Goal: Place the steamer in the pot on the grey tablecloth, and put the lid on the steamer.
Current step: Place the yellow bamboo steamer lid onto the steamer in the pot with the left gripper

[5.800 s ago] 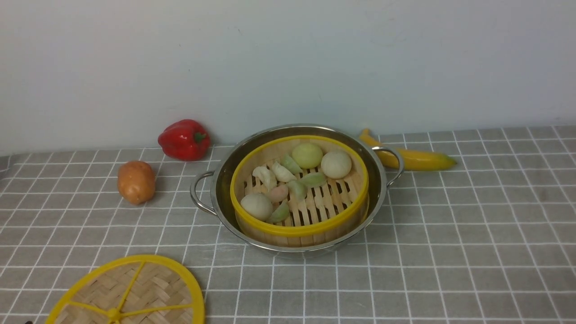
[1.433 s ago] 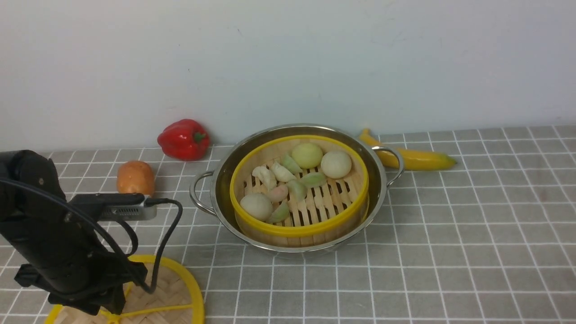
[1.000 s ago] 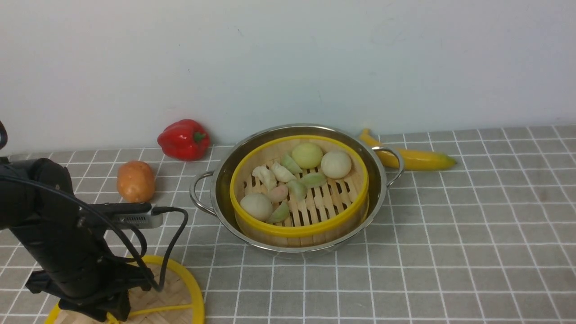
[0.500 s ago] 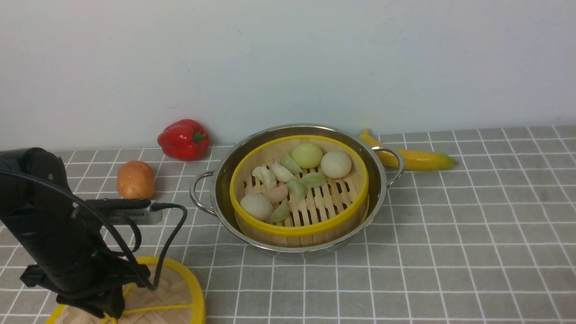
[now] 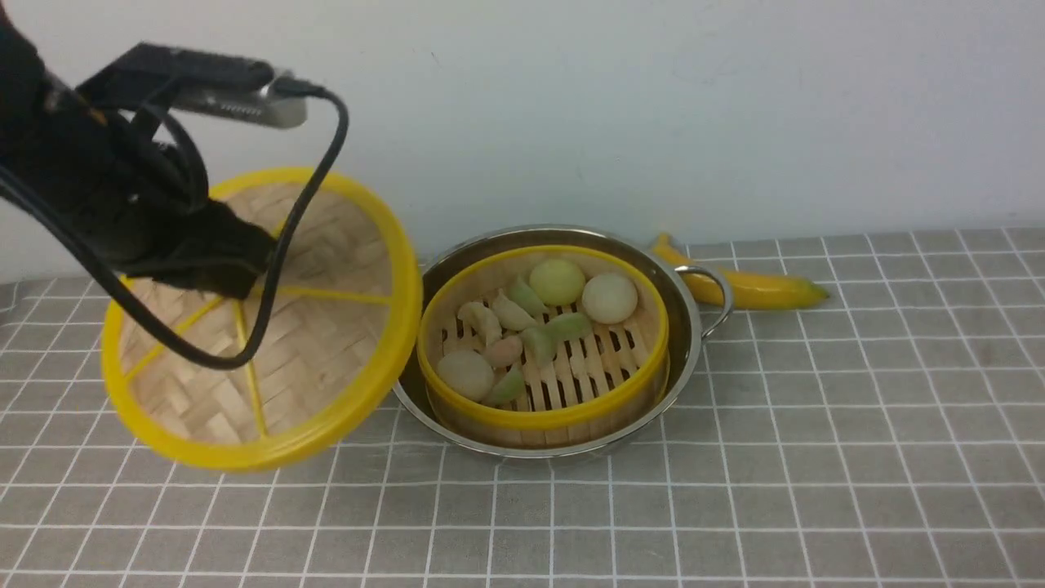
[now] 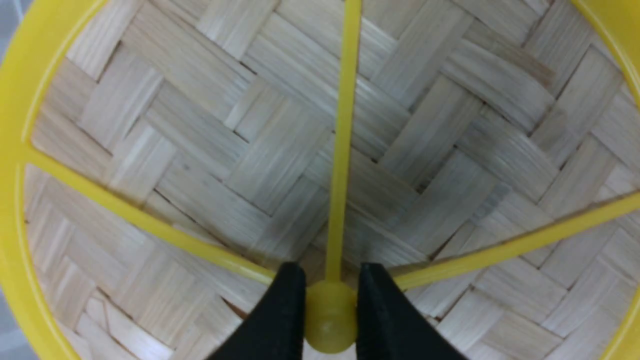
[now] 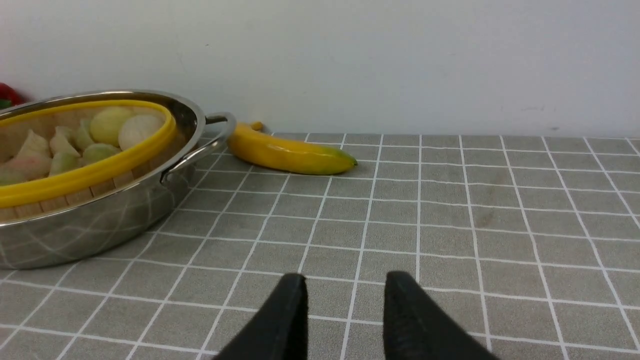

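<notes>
Front view, left half: left gripper clenched on the lid at its hub. The lid hangs clear of the cloth, tilted, spoked face toward the camera, and its right rim overlaps the left edge of the pot in frame.
Left wrist view: black fingers pinch the hub from both sides.
Centre: steamer sits inside the pot, uncovered, dumplings showing.
Right of the pot: banana on the cloth.
Right wrist view, bottom centre: right gripper released, jaws apart, nothing between them, over bare cloth.
</notes>
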Action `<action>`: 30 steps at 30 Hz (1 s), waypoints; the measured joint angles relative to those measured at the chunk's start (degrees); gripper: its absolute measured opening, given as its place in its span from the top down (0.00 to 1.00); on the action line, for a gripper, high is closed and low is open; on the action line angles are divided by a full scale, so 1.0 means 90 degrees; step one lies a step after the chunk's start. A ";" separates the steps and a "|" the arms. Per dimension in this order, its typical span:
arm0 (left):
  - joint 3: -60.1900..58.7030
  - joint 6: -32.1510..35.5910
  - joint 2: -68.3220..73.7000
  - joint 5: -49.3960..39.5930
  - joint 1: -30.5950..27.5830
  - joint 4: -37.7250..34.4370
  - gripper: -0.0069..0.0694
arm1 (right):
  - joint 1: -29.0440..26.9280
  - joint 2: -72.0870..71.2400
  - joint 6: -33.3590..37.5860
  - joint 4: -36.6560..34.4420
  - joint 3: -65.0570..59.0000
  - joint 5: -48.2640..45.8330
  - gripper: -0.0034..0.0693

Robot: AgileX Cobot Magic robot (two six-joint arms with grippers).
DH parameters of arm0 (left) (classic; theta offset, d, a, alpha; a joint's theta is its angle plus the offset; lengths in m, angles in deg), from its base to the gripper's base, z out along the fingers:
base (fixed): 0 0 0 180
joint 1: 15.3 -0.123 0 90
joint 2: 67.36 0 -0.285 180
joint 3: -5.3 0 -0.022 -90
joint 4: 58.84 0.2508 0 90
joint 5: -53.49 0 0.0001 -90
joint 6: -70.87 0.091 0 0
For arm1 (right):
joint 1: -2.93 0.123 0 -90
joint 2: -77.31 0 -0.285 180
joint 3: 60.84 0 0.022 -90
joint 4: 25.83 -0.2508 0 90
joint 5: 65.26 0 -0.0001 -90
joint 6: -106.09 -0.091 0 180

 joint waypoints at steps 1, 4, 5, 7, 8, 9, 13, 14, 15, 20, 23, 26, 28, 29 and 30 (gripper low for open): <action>0.0247 0.0165 0.0109 -0.0015 0.0128 -0.0032 0.75 | 0.0000 0.0000 0.0000 0.0000 0.0000 0.0000 0.62; 0.1019 0.0665 0.0588 -0.0139 0.0597 -0.0073 0.75 | 0.0000 0.0000 0.0000 0.0000 0.0000 0.0000 0.62; 0.1207 0.0784 0.0752 -0.0153 0.0723 -0.0073 0.75 | 0.0000 0.0000 0.0000 0.0000 0.0000 0.0000 0.62; 0.1467 0.0958 0.1044 -0.0153 0.0907 -0.0073 0.75 | 0.0000 0.0000 0.0000 0.0000 0.0000 0.0000 0.62; 0.1604 0.1065 0.1211 -0.0153 0.1015 -0.0073 0.75 | 0.0000 0.0000 0.0000 0.0000 0.0000 0.0000 0.62; 0.1763 0.1204 0.1409 -0.0131 0.1160 -0.0073 0.75 | 0.0000 0.0000 0.0007 0.0000 0.0000 0.0000 0.62; 0.1972 0.1465 0.1874 -0.0036 0.1467 -0.0044 0.75 | 0.0000 0.0000 0.0007 0.0000 0.0000 0.0000 0.62; 0.2018 0.1539 0.2092 0.0083 0.1607 0.0008 0.75 | 0.0000 0.0000 0.0003 0.0000 0.0000 0.0000 0.62; 0.2034 0.1564 0.2213 0.0191 0.1701 0.0049 0.75 | 0.0000 0.0000 0.0003 0.0000 0.0000 0.0000 0.62; 0.2039 0.1612 0.2629 0.0547 0.2008 0.0296 0.75 | 0.0000 0.0000 0.0003 0.0000 0.0000 0.0000 0.62; 0.2039 0.1612 0.2787 0.0777 0.2066 0.0395 0.75 | 0.0000 0.0000 0.0001 0.0000 0.0000 0.0000 0.62; 0.2039 0.1612 0.2869 0.1022 0.2066 0.0409 0.75 | 0.0000 0.0000 0.0001 0.0000 0.0000 0.0000 0.62; 0.2039 0.1630 0.2889 0.1153 0.2066 0.0421 0.75 | 0.0000 0.0000 0.0001 0.0000 0.0000 0.0000 0.62; 0.2039 0.1656 0.2899 0.1210 0.2066 0.0421 0.75 | 0.0000 0.0000 0.0001 0.0000 0.0000 0.0000 0.62; 0.2039 0.1656 0.2896 0.1216 0.2066 0.0421 0.75 | 0.0000 0.0000 0.0001 0.0000 0.0000 0.0000 0.62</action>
